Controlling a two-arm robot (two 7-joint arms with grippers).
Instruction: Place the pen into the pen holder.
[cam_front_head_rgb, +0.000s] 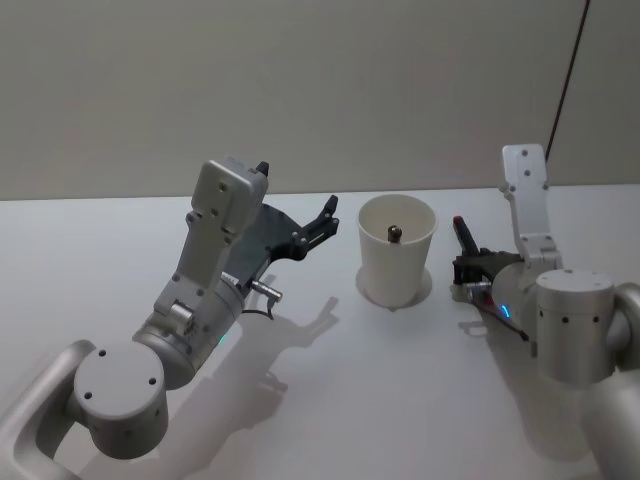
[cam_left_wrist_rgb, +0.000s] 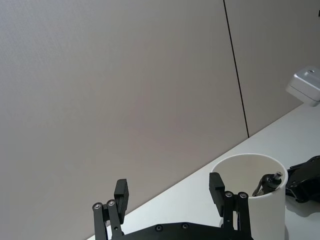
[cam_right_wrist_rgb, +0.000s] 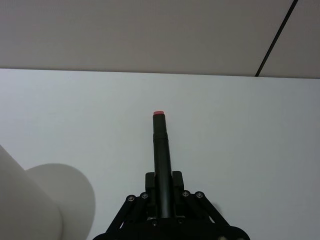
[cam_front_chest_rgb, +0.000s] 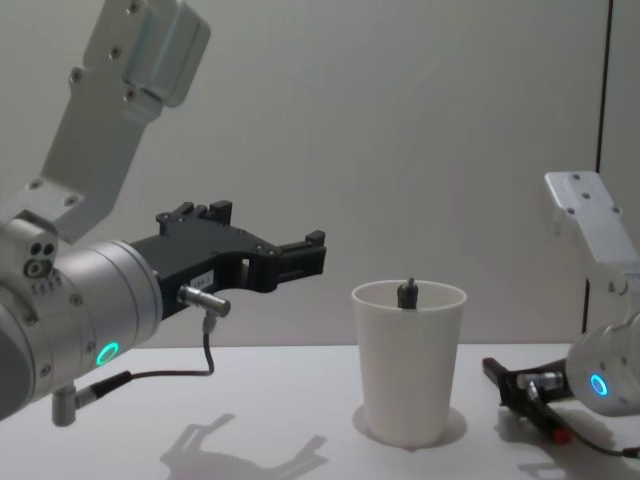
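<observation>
The pen holder (cam_front_head_rgb: 396, 268) is a white paper cup standing upright mid-table, also seen from the side (cam_front_chest_rgb: 408, 372). A dark pen (cam_front_head_rgb: 395, 233) with a metal end stands inside it, leaning on the rim (cam_left_wrist_rgb: 268, 183). To the cup's right, low over the table, my right gripper (cam_front_head_rgb: 470, 264) is shut on a black pen with a red end (cam_right_wrist_rgb: 160, 142); that pen (cam_front_head_rgb: 462, 236) points away from me. My left gripper (cam_front_head_rgb: 322, 220) hangs open in the air left of the cup, its fingers (cam_left_wrist_rgb: 121, 192) empty and a little above the rim (cam_front_chest_rgb: 300, 258).
The white table (cam_front_head_rgb: 330, 400) runs back to a plain grey wall. A thin dark seam runs down the wall at the back right. My right arm's white link (cam_front_head_rgb: 526, 190) stands upright behind its gripper. A black cable (cam_front_chest_rgb: 205, 360) loops under my left wrist.
</observation>
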